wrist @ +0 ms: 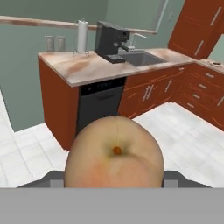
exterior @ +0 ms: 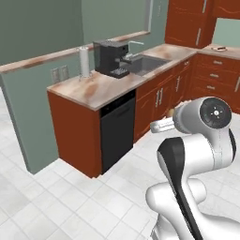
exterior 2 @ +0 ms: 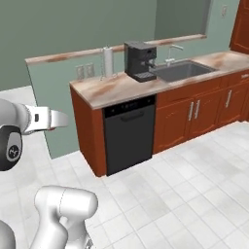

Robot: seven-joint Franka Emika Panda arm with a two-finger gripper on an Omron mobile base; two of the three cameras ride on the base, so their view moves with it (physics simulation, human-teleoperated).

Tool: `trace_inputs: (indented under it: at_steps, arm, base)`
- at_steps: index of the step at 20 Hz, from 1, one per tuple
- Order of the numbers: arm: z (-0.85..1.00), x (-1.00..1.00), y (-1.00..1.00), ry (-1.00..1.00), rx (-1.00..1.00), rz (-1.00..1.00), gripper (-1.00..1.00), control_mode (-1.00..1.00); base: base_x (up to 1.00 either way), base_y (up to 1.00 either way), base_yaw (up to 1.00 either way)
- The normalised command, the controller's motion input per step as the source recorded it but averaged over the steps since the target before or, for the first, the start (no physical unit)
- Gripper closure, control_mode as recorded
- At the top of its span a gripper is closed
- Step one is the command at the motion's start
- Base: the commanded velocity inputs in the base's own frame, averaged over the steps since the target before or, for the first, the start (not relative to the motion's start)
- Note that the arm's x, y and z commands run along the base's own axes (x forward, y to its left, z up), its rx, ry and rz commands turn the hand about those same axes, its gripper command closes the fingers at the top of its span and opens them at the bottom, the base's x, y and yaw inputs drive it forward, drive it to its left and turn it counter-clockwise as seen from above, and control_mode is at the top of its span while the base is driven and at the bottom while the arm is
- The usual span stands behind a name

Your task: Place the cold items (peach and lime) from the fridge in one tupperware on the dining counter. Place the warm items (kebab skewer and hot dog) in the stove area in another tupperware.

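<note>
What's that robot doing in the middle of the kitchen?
It is carrying a peach, held close in front of its hand camera. The white arm stands on the tiled floor, facing a counter with a coffee machine, a sink and a dishwasher. No tray is in sight yet.

The marbled beige-pink countertop [exterior: 93, 89] on red-brown cabinets carries a black coffee machine [exterior: 110, 57] near its back edge, just beside the sunken grey metal sink [exterior: 147, 64] — and a white upright paper-towel roll [exterior: 84, 62] stands further along, close to the wall. A black dishwasher front [exterior: 117, 130] sits under the top. Pale tiled floor [exterior: 70, 201] lies below.
</note>
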Motion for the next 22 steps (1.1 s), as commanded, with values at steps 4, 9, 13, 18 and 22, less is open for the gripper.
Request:
trace_inputs:
  at_steps: [4, 9, 13, 18, 22]
  arm:
    - [0.0, 0.0, 0.0, 0.0, 0.0, 0.0, 1.0, 1.0]
    - [0.0, 0.0, 0.0, 0.0, 0.0, 0.0, 1.0, 1.0]
    - [0.0, 0.0, 0.0, 0.0, 0.0, 0.0, 1.0, 1.0]
    - [0.0, 0.0, 0.0, 0.0, 0.0, 0.0, 1.0, 1.0]
    - [0.0, 0.0, 0.0, 0.0, 0.0, 0.0, 1.0, 1.0]
  base:
    - [0.41, 1.0, -0.05]
    - [0.47, 1.0, -0.16]
    - [0.46, 1.0, -0.18]
    - [0.14, 1.0, -0.14]
    - [0.05, 1.0, -0.12]
